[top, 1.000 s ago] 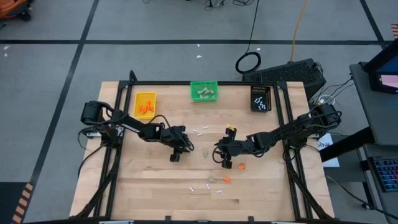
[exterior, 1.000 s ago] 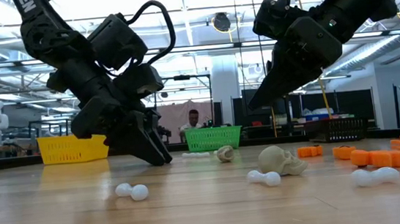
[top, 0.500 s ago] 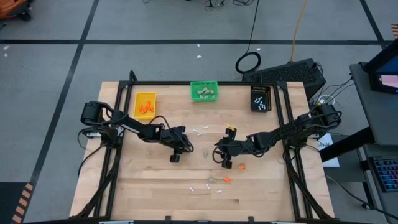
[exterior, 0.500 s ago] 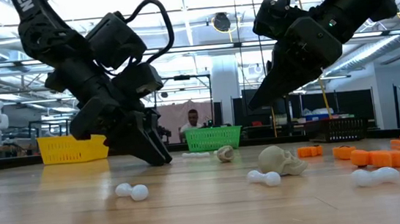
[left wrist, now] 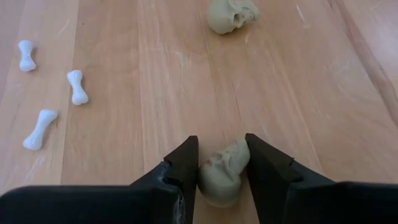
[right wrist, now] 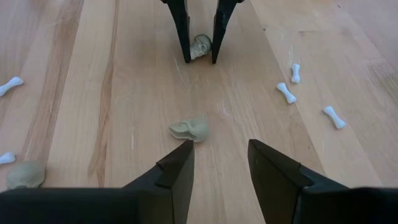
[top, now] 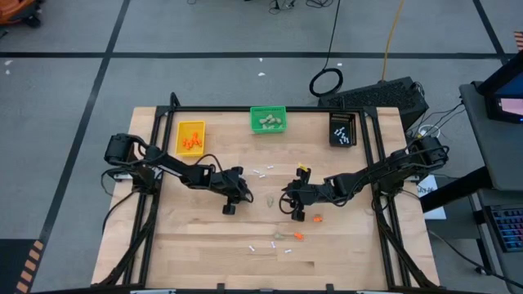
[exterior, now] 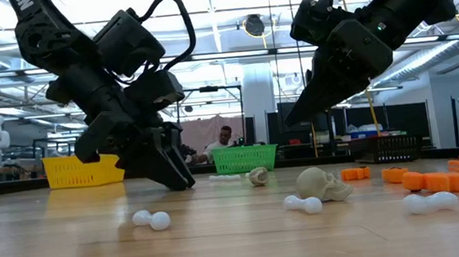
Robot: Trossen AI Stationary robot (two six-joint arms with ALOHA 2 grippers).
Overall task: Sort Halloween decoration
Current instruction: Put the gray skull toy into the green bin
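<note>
Beige-grey skull (left wrist: 222, 174), left pincer (left wrist: 221, 167) gripping

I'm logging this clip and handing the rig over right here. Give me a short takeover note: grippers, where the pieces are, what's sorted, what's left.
Left gripper: shut on a beige skull, down at the table mid-board.
Right gripper: open, empty, hovering over a second skull.
Done: orange bits in the yellow bin, skulls in the green bin, white bones in the black bin.
Left: the held skull goes to the green bin; loose skulls, white bones and orange bits remain on the table.
</note>
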